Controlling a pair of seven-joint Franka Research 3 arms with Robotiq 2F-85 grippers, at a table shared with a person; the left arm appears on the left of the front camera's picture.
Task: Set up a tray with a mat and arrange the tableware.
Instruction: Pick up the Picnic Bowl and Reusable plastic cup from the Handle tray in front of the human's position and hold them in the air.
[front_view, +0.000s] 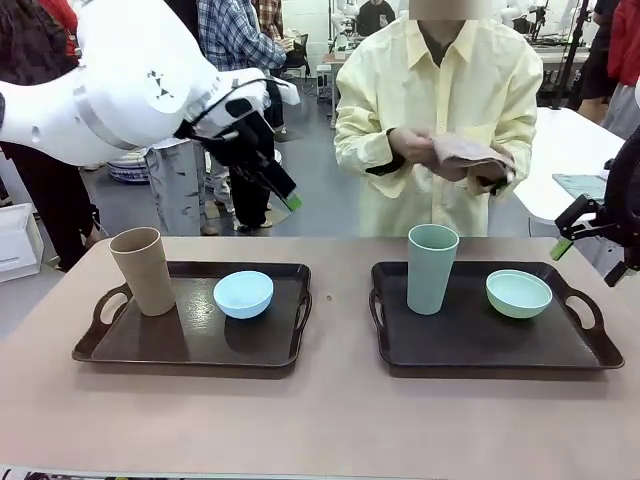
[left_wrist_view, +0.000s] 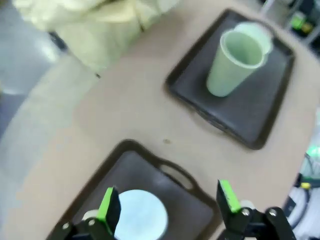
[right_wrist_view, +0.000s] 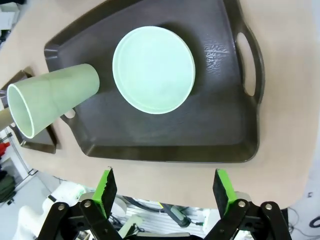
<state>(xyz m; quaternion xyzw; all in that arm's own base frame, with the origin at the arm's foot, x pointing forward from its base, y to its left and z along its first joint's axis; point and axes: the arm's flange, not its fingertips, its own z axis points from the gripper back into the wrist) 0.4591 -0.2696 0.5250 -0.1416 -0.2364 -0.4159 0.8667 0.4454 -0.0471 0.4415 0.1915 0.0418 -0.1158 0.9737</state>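
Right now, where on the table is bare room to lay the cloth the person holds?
Bare: the table strip on the robot's side of both trays, and the narrow gap between left tray and right tray. Crowded: the trays' far halves, holding the tan tumbler and blue bowl, green tumbler and green bowl; near halves are free.

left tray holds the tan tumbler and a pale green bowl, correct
No: the front view shows the bowl on the left tray is pale blue, not pale green. The tan tumbler does stand on that tray beside it.
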